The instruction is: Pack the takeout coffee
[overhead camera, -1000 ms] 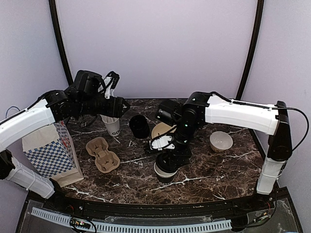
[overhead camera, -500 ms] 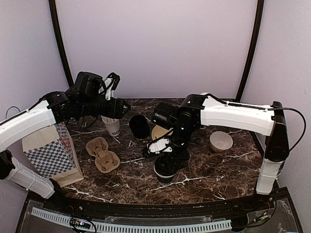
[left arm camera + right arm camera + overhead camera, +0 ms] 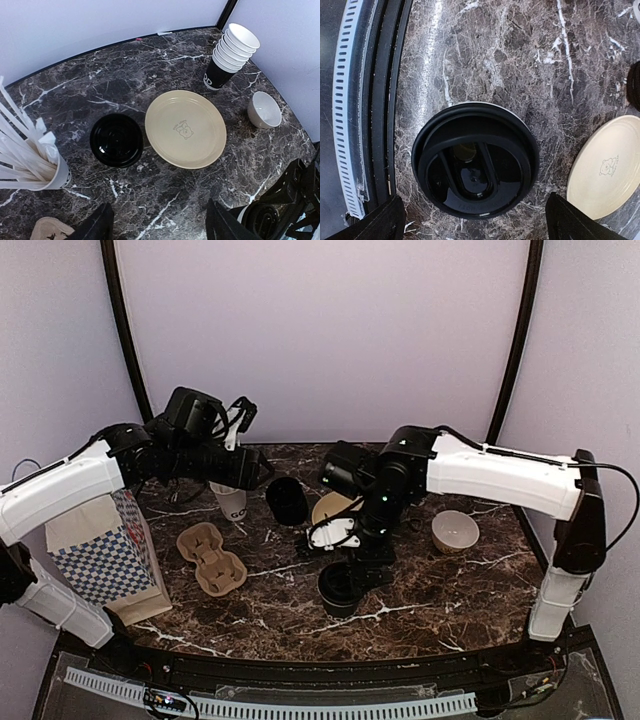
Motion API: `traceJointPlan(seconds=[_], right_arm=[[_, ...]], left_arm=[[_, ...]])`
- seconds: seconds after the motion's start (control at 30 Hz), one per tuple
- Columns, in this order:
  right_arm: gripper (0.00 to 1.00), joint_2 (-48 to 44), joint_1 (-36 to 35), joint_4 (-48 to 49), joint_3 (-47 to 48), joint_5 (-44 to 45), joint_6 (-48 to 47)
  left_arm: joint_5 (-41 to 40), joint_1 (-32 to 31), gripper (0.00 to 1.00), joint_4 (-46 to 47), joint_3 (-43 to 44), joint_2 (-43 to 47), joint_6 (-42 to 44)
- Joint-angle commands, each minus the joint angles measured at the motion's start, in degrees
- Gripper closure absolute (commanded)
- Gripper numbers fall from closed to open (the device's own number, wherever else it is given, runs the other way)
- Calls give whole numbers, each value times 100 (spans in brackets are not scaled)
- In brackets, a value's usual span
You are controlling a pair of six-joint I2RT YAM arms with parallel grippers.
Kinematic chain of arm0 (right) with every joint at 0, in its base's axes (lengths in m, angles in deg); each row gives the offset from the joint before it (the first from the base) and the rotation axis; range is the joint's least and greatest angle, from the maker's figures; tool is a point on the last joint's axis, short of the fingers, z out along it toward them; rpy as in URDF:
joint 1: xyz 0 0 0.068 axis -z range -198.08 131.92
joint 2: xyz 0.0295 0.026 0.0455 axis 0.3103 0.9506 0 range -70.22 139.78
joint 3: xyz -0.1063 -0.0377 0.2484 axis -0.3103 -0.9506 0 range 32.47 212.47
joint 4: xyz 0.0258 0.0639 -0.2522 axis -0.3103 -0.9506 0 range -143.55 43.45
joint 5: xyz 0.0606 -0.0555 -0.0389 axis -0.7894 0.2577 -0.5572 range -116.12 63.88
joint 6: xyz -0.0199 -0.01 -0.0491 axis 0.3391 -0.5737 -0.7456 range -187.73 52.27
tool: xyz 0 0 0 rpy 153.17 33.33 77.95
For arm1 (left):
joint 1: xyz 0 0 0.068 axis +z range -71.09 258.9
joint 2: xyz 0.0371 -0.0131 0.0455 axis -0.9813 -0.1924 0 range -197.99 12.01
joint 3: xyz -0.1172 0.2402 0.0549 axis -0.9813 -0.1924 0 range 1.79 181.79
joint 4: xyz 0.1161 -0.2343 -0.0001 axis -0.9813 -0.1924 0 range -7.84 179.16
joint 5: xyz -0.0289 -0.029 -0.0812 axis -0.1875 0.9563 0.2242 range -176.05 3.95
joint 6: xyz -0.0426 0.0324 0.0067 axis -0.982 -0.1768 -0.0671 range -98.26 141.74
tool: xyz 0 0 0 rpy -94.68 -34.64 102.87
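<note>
Right wrist view: lidded coffee cup (image 3: pixel 476 159) near the tan plate (image 3: pixel 607 160).
Both claws gape empty: right gripper (image 3: pixel 480 220) above the cup, left gripper (image 3: pixel 160 225) near the plate.

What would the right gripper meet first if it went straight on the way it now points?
Probably the black lid on the cup, directly below the right gripper. Its open fingers stand wider apart than the lid; depth is unclear.

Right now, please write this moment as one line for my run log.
left gripper: open, empty | right gripper: open above lidded coffee cup | cup carrier: empty
</note>
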Motion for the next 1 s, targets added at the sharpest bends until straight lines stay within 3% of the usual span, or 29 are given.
traceJointPlan(seconds=[0.0, 0.1, 0.2, 0.37, 0.5, 0.6, 0.73, 0.87, 0.97], right_arm=[[2, -652, 348, -12, 20, -79, 9], [1, -895, 806, 153, -121, -405, 193], [2, -1288, 1345, 944, -869, -841, 863], [16, -1791, 2159, 1891, -2224, -2351, 1723], [25, -1859, 2374, 2225, -2972, -3245, 1959], [32, -1574, 2378, 2215, -3151, -3694, 1931], [30, -1245, 2370, 2143, -3123, -4380, 1785], [30, -1002, 2365, 2145, -2921, -4508, 1825], [34, -838, 2361, 2153, -2819, -4480, 1887]], left_arm=[[848, 26, 37, -598, 444, -221, -176], [1541, -17, 43, -786, 483, -376, -330], [2016, -114, 46, -926, 417, -535, -647], [2332, -523, 46, -933, -31, -549, -1150], [2549, -736, 51, -805, -467, -606, -1537], [2750, -821, 55, -305, -816, -598, -1847], [3004, -935, 52, 147, -1122, -632, -2134], [3388, -1006, 49, 446, -1190, -798, -2246], [3449, -1041, 50, 622, -1182, -947, -2281]])
